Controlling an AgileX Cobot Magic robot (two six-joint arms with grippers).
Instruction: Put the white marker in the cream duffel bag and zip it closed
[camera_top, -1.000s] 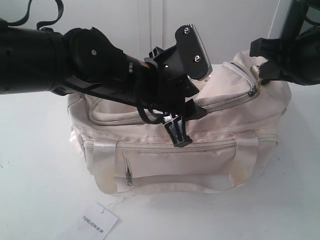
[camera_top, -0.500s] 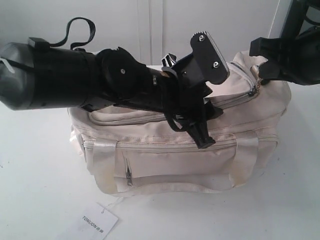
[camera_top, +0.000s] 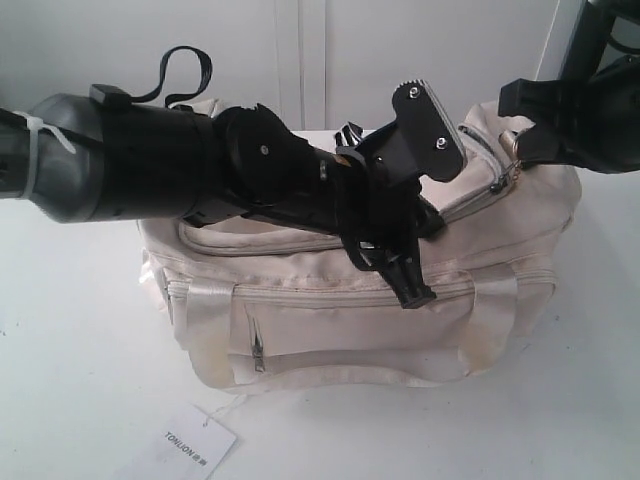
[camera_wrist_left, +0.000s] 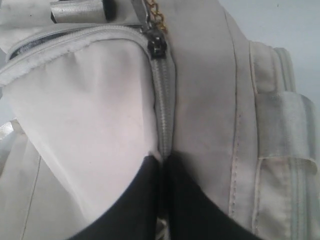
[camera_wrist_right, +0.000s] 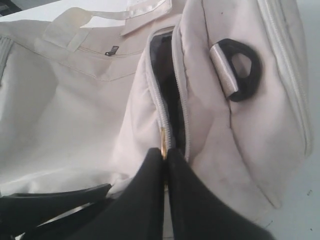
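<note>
- Fabric of the cream duffel bag (camera_top: 330, 345) was soft and pale, with satin strap handles (camera_top: 205, 300) and grey-edged zippers.
- You had the bag lying lengthwise on the white table (camera_top: 70, 350), in the middle of the exterior view.
- Your right gripper (camera_wrist_right: 164, 154) was clenched on the gold zipper pull (camera_wrist_right: 163, 140) at the bag's right end, near the black end ring (camera_wrist_right: 241, 62). Beyond the pull, the zipper gaped as a dark slot (camera_wrist_right: 169, 85).
- Your left gripper (camera_wrist_left: 163, 162) had its fingertips pressed together on the top zipper seam (camera_wrist_left: 162, 100). You could not tell whether cloth was caught between them.
- Your left arm (camera_top: 150, 170) lay across the bag's top and hid much of it.
- Bare table lay in front of the bag and to its left. A paper tag (camera_top: 190, 445) lay by the near edge, apart from the bag.
</note>
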